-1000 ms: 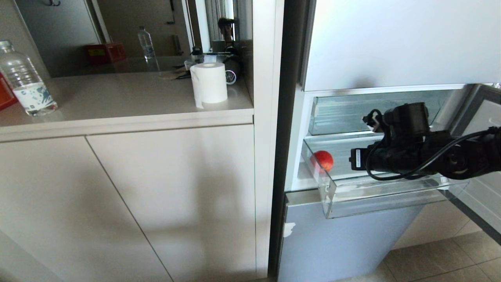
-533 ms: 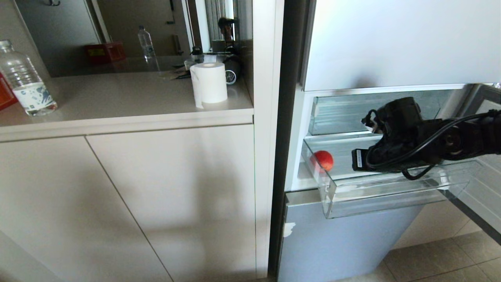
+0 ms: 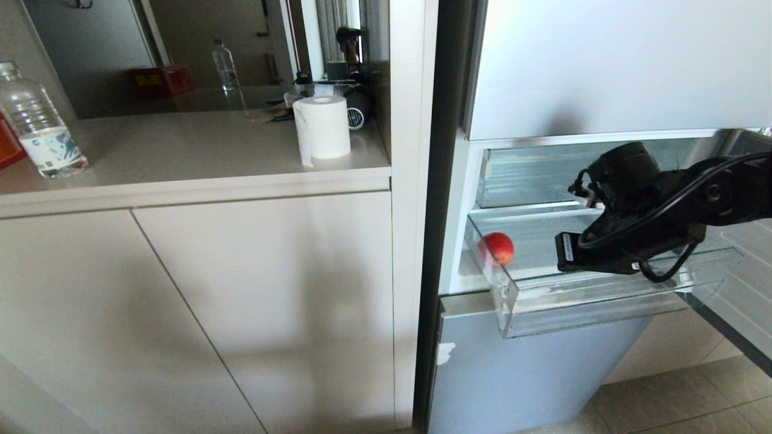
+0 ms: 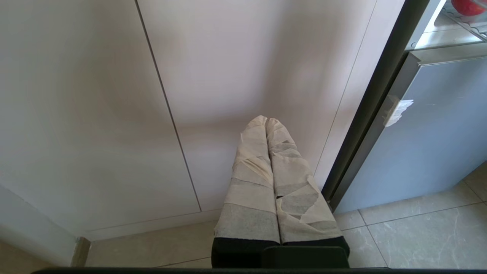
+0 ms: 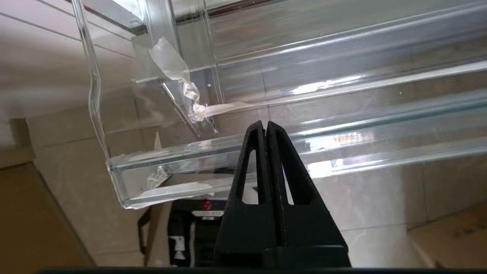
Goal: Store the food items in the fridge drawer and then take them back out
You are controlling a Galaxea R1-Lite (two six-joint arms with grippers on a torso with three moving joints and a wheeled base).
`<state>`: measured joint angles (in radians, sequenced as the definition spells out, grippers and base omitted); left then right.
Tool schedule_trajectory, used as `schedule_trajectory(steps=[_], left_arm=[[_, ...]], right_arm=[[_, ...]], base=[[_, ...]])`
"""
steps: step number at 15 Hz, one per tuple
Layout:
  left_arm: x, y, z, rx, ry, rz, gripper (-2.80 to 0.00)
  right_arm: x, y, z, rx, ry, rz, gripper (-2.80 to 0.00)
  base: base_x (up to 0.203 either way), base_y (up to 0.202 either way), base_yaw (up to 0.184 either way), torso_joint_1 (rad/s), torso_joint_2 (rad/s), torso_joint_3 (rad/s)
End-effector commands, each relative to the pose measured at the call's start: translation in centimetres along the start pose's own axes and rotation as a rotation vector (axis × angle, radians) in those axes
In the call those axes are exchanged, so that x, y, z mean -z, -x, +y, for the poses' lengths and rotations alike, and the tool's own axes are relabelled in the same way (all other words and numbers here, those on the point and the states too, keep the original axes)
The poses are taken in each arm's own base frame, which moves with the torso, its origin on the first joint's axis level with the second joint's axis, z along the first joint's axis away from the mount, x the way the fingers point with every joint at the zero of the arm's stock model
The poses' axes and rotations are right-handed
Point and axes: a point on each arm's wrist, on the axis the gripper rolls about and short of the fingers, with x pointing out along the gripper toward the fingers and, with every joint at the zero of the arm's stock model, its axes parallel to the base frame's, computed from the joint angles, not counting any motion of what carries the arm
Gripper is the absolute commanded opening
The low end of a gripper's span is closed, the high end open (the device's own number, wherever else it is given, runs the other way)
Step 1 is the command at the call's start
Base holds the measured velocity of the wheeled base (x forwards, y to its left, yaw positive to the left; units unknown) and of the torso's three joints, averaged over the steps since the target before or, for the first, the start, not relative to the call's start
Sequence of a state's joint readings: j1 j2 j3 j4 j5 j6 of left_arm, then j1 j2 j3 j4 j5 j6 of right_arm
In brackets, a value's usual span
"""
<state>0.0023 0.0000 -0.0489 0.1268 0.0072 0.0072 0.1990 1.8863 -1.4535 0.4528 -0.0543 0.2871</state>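
We face a fridge (image 3: 603, 66) standing right of a run of pale cabinets (image 3: 199, 301), its upper door shut and its middle compartment open. The bench (image 3: 181, 150) above the cabinets carries a roll of white paper (image 3: 322, 128) near its right end and a clear water bottle (image 3: 37, 123) at its left end.

Inside the open compartment we see two clear drawers. The shallower upper drawer (image 3: 531, 175) sits pushed in. Below it, the fridge drawer (image 3: 579, 298) is pulled out toward us, its thick front lip showing. One of the food items, a smooth round red piece (image 3: 498, 248), lies in the far left corner of this drawer, against its left wall. We see no second piece here.

Our right arm (image 3: 693, 205) reaches in from the right above the pulled-out drawer. In the right wrist view our right gripper (image 5: 266, 127) has its two black fingers pressed together with nothing between them, the tips close to the drawer's clear front lip (image 5: 304, 160), where bits of crumpled tape (image 5: 179, 76) cling to the corner. Whether the tips touch the plastic we cannot tell.

Our left gripper (image 4: 266, 121), wrapped in pale tape, hangs low before the cabinet doors, fingers together and holding nothing.
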Motion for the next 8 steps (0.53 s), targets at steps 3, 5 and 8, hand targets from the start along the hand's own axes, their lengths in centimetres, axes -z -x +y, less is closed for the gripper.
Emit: schedule_trajectory(steps=[3, 5, 8], left_arm=[[0.0, 0.0, 0.0, -0.001, 0.0, 0.0, -2.8], [0.0, 0.0, 0.0, -0.001, 0.0, 0.0, -2.8], [0.0, 0.0, 0.0, -0.001, 0.0, 0.0, -2.8]], right_arm=[[0.1, 1.7, -0.1, -0.013, -0.019, -0.025, -2.8], [-0.3, 1.0, 0.3, -0.027, -0.012, -0.046, -2.8], [-0.9, -2.1, 1.1, -0.045, -0.005, -0.101, -2.8]], base=[[0.0, 0.0, 0.0, 0.0, 0.0, 0.0], [0.0, 0.0, 0.0, 0.0, 0.0, 0.0], [0.0, 0.0, 0.0, 0.0, 0.0, 0.0]])
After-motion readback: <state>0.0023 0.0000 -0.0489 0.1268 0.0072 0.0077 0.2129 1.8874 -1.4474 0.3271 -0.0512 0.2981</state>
